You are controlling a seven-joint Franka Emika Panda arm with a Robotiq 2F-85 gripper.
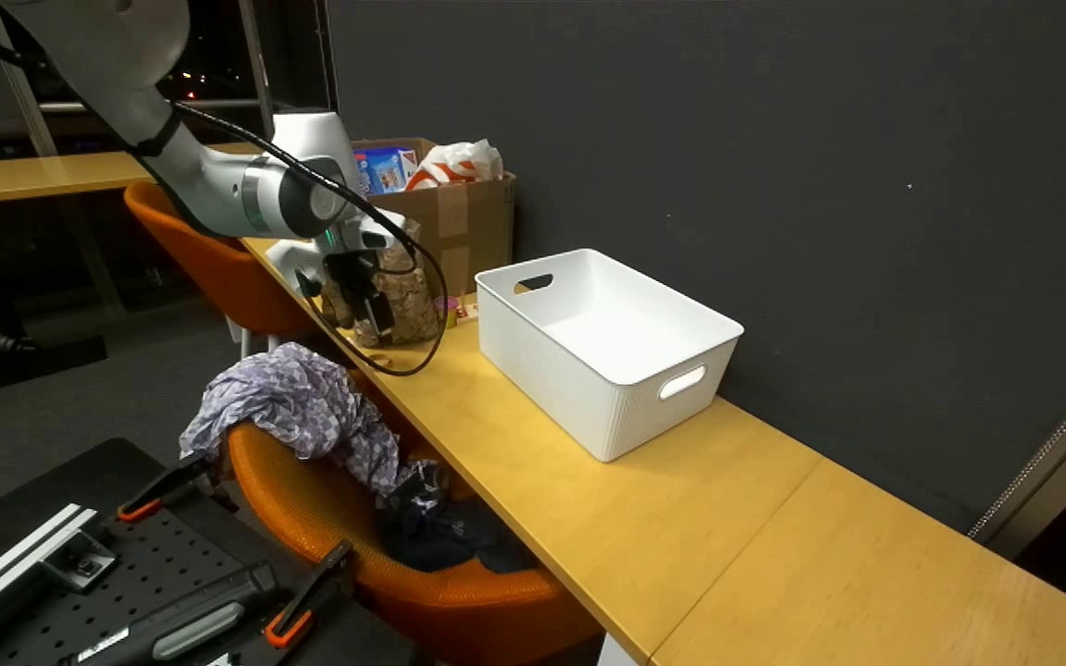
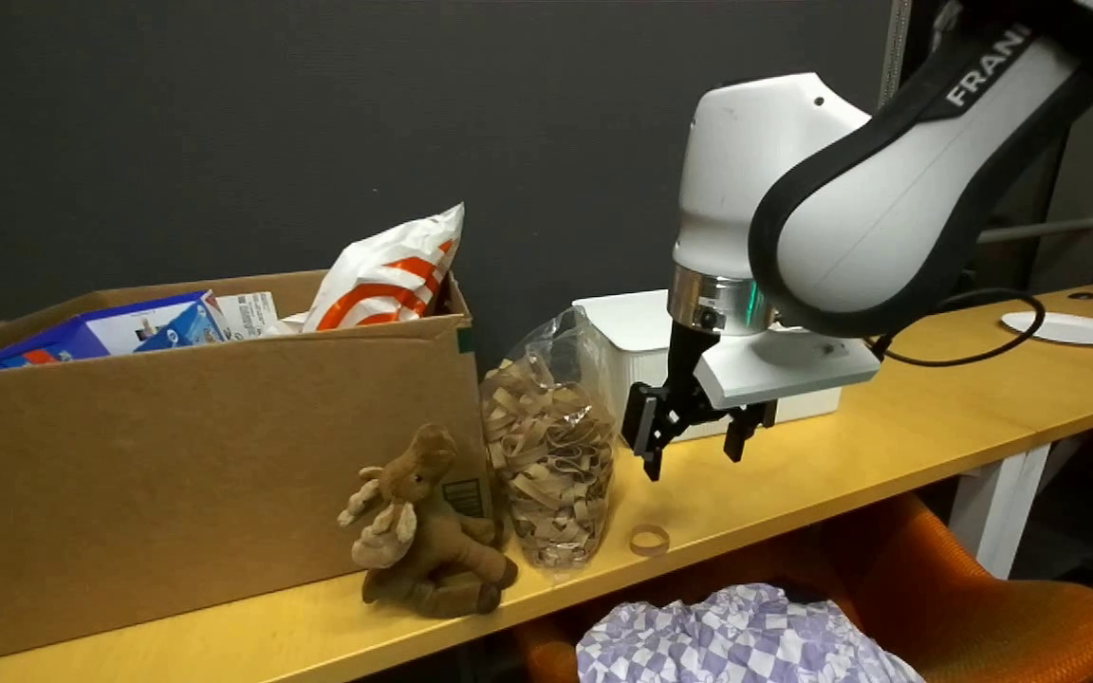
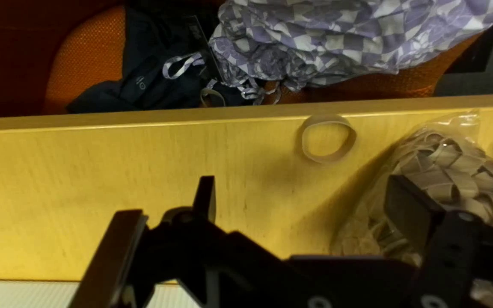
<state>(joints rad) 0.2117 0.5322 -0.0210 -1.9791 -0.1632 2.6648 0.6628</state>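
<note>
In an exterior view, a cardboard box [image 2: 214, 484] is seen at the far left, filled with packets [image 2: 172, 332] and a white-and-orange bag [image 2: 380, 285]. In front of its right-hand corner, a plush moose [image 2: 433, 545] is seated. Beside the toy, a clear sack of rubber bands [image 2: 551, 465] is stood upright; it could be toppled if its side were clipped by the nearer finger. Next, a loose rubber band [image 3: 328, 158] is found on the table [image 3: 101, 179], right at the front edge; by even a light brush it could be pushed over onto the checked cloth [image 2: 746, 636] and the orange chair [image 2: 973, 588] below. Above the table, back from that edge, the gripper [image 2: 694, 462] is poised with its fingers spread wide, and nothing is gripped. Because of that spread, contact with the sack is judged the likelier mishap: in the wrist view it is overlapped by a finger, though whether they touch cannot be told. Beyond the gripper, a white bin [image 1: 551, 379] is set; its side could be knocked if the gripper were swung back. Further right, a white plate [image 2: 1073, 328] is placed, probably safe from any bump.
</note>
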